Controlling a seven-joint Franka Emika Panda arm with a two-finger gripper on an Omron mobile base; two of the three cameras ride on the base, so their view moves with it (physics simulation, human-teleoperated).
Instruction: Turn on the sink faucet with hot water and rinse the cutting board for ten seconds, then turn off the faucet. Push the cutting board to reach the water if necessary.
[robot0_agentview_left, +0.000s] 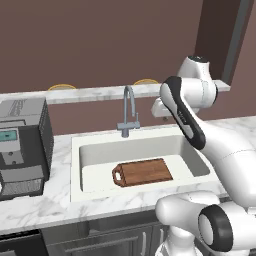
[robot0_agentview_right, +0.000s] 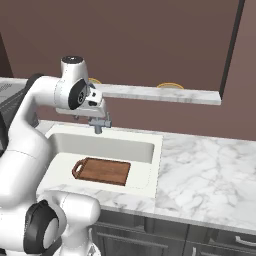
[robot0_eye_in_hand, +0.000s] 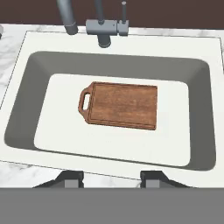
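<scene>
The reddish-brown cutting board (robot0_eye_in_hand: 121, 105) (robot0_agentview_left: 144, 172) (robot0_agentview_right: 103, 171) lies flat on the floor of the off-white sink (robot0_eye_in_hand: 199, 144) (robot0_agentview_left: 100, 150), handle to the left. At the basin's back edge stands the grey gooseneck sink faucet (robot0_agentview_left: 129, 109) (robot0_eye_in_hand: 103, 30), its small lever (robot0_eye_in_hand: 124, 13) upright beside the post. No water stream shows. My gripper (robot0_eye_in_hand: 113, 180) hovers above the sink's front part, looking down at the board. It is open, with its fingertips (robot0_eye_in_hand: 72, 179) wide apart and nothing between them. In the right base view my hand covers most of the faucet, leaving its base (robot0_agentview_right: 100, 123) in sight.
A dark grey appliance (robot0_agentview_left: 22, 145) stands on the marble counter left of the sink. A marble ledge (robot0_agentview_left: 100, 92) runs along the back wall with yellow round things showing behind it. Broad counter (robot0_agentview_right: 210, 170) stretches right of the basin.
</scene>
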